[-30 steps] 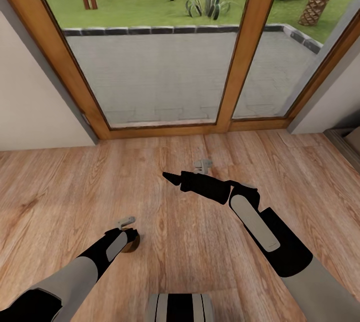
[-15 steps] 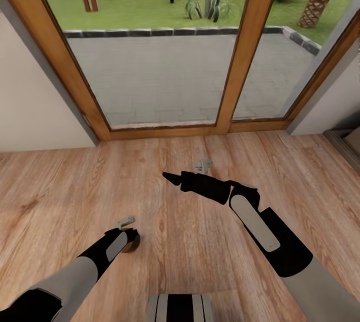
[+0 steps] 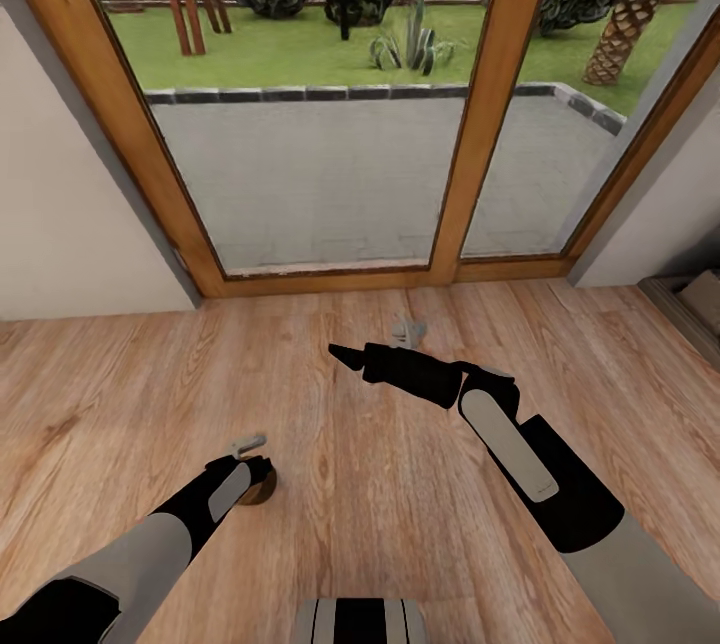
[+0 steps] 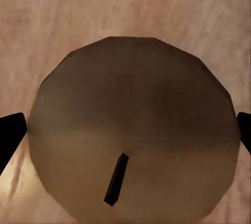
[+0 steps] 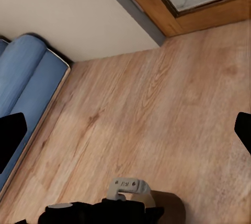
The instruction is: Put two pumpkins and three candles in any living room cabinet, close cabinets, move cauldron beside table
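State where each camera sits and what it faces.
Head view: up high, facing down at the wooden floor and glass door; both arms show.
Left wrist view: over the left gripper, looking onto the candle between its fingertips.
Right wrist view: faces floor and blue sofa; right gripper tips at edges.
Shared: the candle, all three.

I see one candle close up on my left wrist camera: beige-grey faceted round top, short dark wick leaning off-centre, between my left gripper's finger tips. From the head camera it peeks out brownish under the left wrist, above wood floor.
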